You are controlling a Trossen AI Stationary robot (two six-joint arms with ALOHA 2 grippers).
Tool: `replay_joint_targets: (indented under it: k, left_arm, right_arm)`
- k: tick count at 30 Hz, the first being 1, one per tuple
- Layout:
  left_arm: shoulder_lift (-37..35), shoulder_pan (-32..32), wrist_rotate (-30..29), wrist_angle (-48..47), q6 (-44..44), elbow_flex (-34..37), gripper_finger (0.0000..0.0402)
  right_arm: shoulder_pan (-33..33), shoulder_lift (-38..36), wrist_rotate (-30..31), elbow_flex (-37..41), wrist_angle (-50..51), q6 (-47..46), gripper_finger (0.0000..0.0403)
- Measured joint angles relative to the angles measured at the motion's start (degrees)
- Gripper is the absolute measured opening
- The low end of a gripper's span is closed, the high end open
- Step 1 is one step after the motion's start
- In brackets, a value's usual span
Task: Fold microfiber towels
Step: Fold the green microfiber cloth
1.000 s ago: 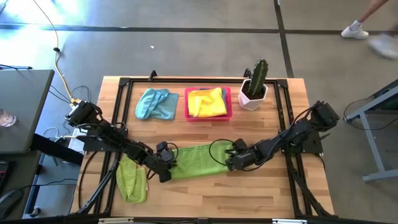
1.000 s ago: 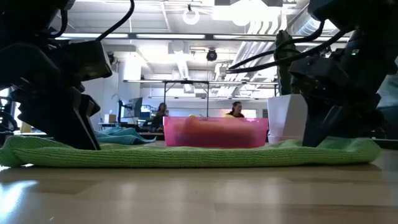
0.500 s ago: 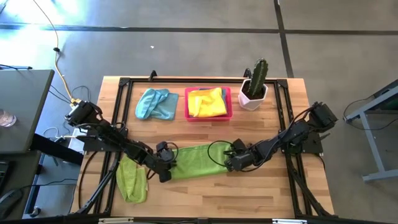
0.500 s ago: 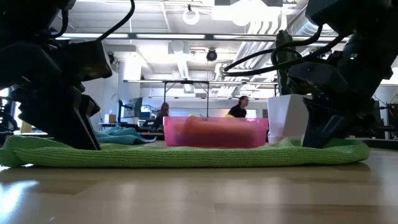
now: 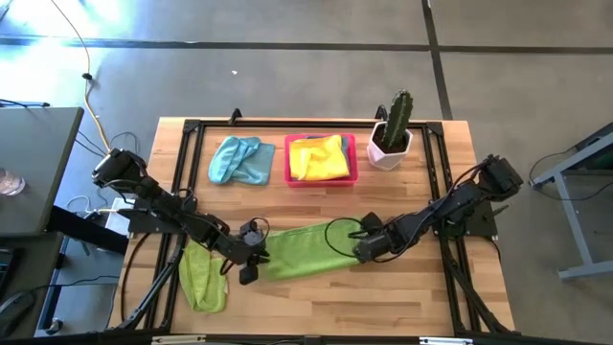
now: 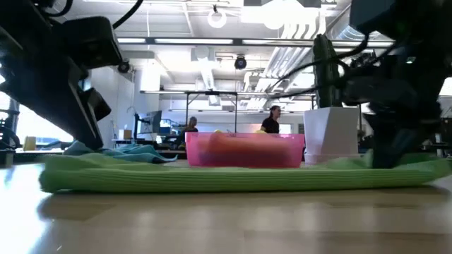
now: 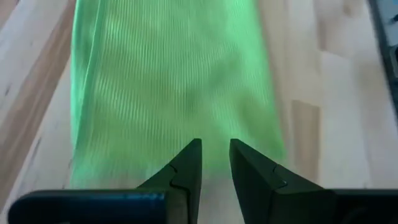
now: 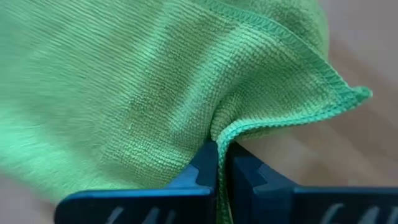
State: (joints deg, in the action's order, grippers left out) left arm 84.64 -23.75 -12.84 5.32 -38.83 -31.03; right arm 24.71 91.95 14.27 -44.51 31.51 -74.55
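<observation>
The long lime green microfiber towel [image 5: 302, 249] is laid out as a folded strip near the front edge of the tabletop [image 5: 431, 192], midway between its side edges. Its right end is pinched by the right end effector [image 5: 361, 251], whose fingers are pressed fully together on a raised hem, as seen in the right wrist view [image 8: 217, 152]. The left end effector [image 5: 251, 264] is placed at the strip's left end with only a narrow gap between its fingers [image 7: 186, 168]; no cloth is caught there.

A second lime green towel [image 5: 203, 276] is heaped by the front left corner, apparently not yet neatly folded. A light blue towel [image 5: 241, 160] is bunched near the back edge, unfolded. A yellow towel [image 5: 318, 157] is seen in the rigid pink rectangular tray [image 5: 288, 163]. A potted cactus in a white pot [image 5: 392, 134] is left standing beside it. Most of the folding is judged still to be done.
</observation>
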Motion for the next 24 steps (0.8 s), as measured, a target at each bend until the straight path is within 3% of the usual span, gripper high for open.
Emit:
replay_joint_targets:
  k: [7,11,14,19,24]
  left_arm:
    - [-1.42,0.0,1.94,-0.05,0.0,-0.1,0.0074]
    - [-1.42,0.0,2.55,-0.07,0.0,-0.11,0.0074]
    - [-1.42,0.0,2.54,-0.03,0.88,-0.11,0.0074]
    - [-1.42,0.21,2.37,0.4,3.13,-0.11,0.0074]
    - [-1.75,1.38,6.24,0.4,4.37,-0.11,0.0074]
  right_arm:
    - [-0.88,-0.01,-4.16,-9.19,28.0,-2.9,0.0]
    - [-1.59,-0.01,-6.38,-14.39,35.0,-3.02,0.0]
    - [-1.82,0.24,-6.97,-17.93,35.42,-3.04,0.0]
    - [-1.84,3.08,-6.9,-23.82,27.71,-1.33,0.0]
    - [-2.11,8.5,-3.43,-30.12,20.63,3.98,0.0]
